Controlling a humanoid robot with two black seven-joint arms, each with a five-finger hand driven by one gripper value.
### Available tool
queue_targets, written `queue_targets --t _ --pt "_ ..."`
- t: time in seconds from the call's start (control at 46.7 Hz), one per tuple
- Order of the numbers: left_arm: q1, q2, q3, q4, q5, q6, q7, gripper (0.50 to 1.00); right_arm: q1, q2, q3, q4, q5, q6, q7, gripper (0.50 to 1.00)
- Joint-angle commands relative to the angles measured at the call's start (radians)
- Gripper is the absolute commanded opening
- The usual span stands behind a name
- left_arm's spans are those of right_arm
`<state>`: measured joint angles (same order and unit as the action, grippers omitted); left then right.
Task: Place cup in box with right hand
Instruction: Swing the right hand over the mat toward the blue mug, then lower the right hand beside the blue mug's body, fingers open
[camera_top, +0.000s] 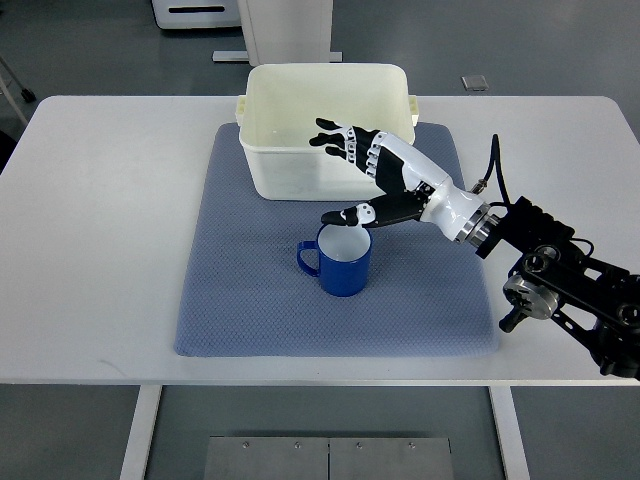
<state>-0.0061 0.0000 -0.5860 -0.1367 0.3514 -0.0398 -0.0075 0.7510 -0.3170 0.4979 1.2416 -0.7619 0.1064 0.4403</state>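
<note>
Cup is a blue mug with a white inside, standing upright on the grey-blue mat, just in front of the box, handle sticking out to the left. So it's on the mat, outside the box. The box is a cream plastic tub sitting on the far end of the same mat, and I can't see anything in it from here. The right hand comes in from the right side, white with black fingertips, and hangs above the cup between it and the box front wall. Fingers are spread wide over the box edge, thumb pointing down right at the cup's rim, maybe just touching, hard to say. It's gripping nothing. Mat lies on a white surface.
</note>
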Motion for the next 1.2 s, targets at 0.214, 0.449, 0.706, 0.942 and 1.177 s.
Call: queue_targets --t 0.214,0.449,0.706,0.942,1.177 --pt "0.000 0.000 0.000 0.000 0.000 0.000 0.000 1.000 -0.007 0.004 -0.033 -0.004 -0.007 -0.001 0.000 1.000" --pt "0.000 0.000 0.000 0.000 0.000 0.000 0.000 1.000 -0.016 0.010 -0.039 -0.025 -0.016 -0.002 0.000 1.000" --pt "0.000 0.000 0.000 0.000 0.000 0.000 0.000 1.000 -0.032 0.015 -0.041 -0.083 -0.016 -0.008 0.000 1.000" --pt "0.000 0.000 0.000 0.000 0.000 0.000 0.000 1.000 -0.053 0.032 -0.042 -0.090 -0.016 -0.011 0.000 1.000" --pt "0.000 0.000 0.000 0.000 0.000 0.000 0.000 1.000 -0.065 0.049 -0.055 -0.114 -0.019 -0.014 -0.002 1.000"
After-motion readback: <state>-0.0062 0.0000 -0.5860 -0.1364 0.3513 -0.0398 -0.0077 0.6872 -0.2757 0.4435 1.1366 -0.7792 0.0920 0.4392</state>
